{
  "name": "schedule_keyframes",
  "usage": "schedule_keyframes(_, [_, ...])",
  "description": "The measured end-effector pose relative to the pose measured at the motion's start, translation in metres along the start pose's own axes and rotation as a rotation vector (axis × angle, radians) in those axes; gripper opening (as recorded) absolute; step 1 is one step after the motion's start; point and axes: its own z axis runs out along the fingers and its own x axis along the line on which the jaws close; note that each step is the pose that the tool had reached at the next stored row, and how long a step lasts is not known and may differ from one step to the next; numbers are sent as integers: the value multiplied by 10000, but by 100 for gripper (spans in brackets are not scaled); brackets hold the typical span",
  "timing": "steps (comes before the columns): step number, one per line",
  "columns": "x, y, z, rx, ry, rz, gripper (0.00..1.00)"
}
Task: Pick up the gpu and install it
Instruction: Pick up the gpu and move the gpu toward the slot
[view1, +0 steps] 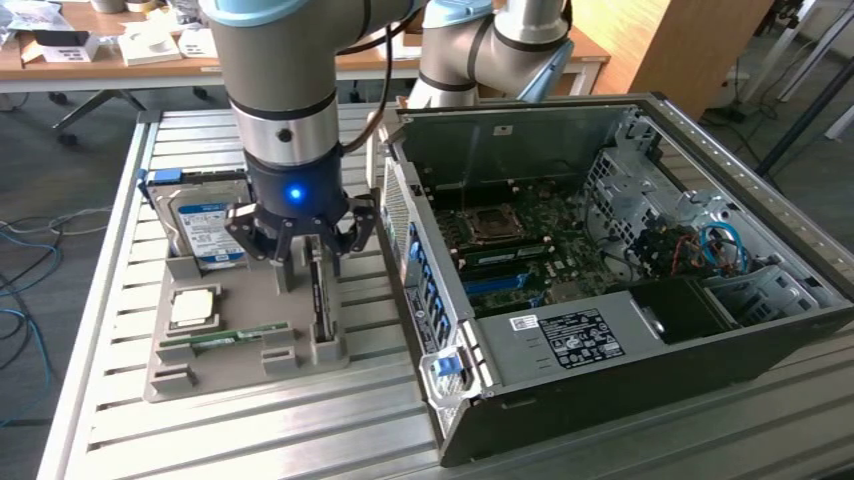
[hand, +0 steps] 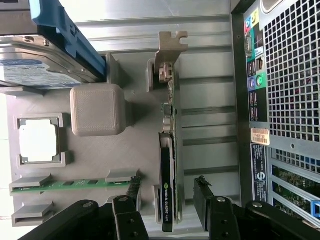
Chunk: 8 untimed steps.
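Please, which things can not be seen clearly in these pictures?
- gpu: both views show it edge-on, so its flat faces are hidden.
- Hard drive: wrist view, cut off by the picture's edge.
- Case label: exterior view, print too small to read.

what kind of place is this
Likely a robotics lab or workshop: a robot arm over a slatted metal table, an open computer case, and a grey parts fixture.
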Motion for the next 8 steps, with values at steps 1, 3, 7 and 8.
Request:
schedule_keyframes(1, [0,0,11,0,0,0,55])
schedule_keyframes(3, [1,-2,36,0,0,0,55])
schedule_keyframes(7, [2,-3,80,-1,-1,0,55])
schedule_keyframes(8, [2,-4,91,-1,-1,0,55])
